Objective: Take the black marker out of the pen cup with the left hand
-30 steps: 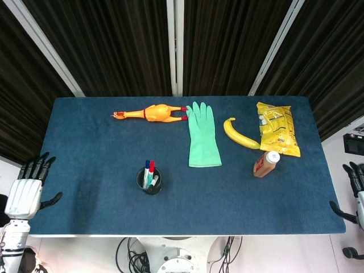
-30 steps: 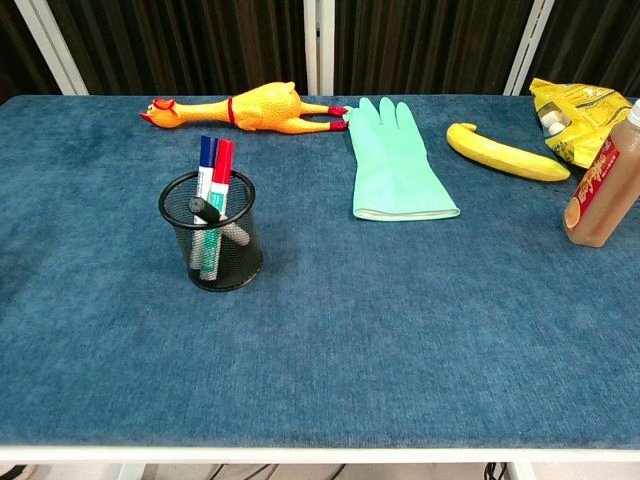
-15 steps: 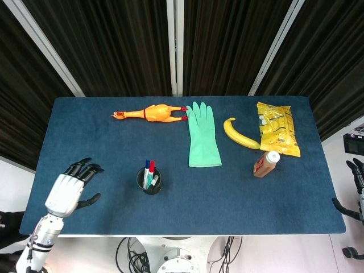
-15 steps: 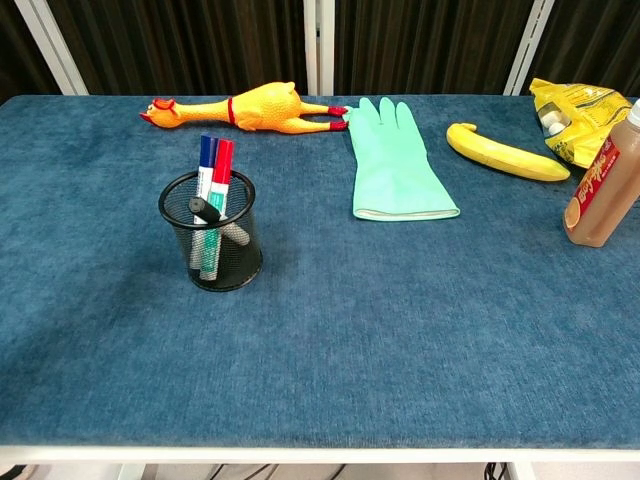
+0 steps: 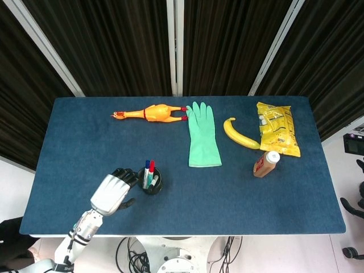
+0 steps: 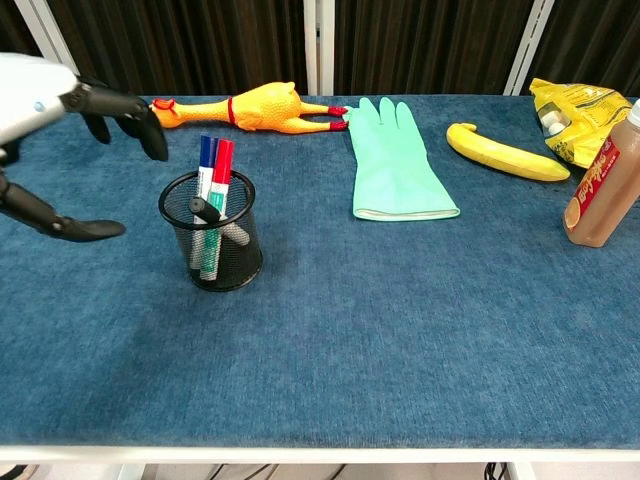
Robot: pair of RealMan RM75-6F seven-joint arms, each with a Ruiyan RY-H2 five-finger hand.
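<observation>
A black mesh pen cup [image 6: 238,262] stands on the blue table, front left of centre, also in the head view [image 5: 157,188]. It holds a blue-capped and a red-capped marker upright, and the black marker [image 6: 204,210] leaning low inside with its cap just under the rim. My left hand [image 5: 112,191] hovers just left of the cup, open, its dark fingers [image 6: 128,108] reaching toward the rim and the thumb [image 6: 75,229] spread below, touching nothing. Only the fingertips of my right hand [image 5: 357,202] show at the table's far right edge, apart and empty.
A rubber chicken [image 5: 151,113] lies at the back, beside a green rubber glove [image 5: 202,136]. Further right are a banana [image 5: 239,135], a yellow snack bag [image 5: 277,128] and a brown bottle [image 5: 265,164].
My left hand has swept in from the table's left edge to just beside the cup and now appears in the chest view. The right hand has slid further out of view.
</observation>
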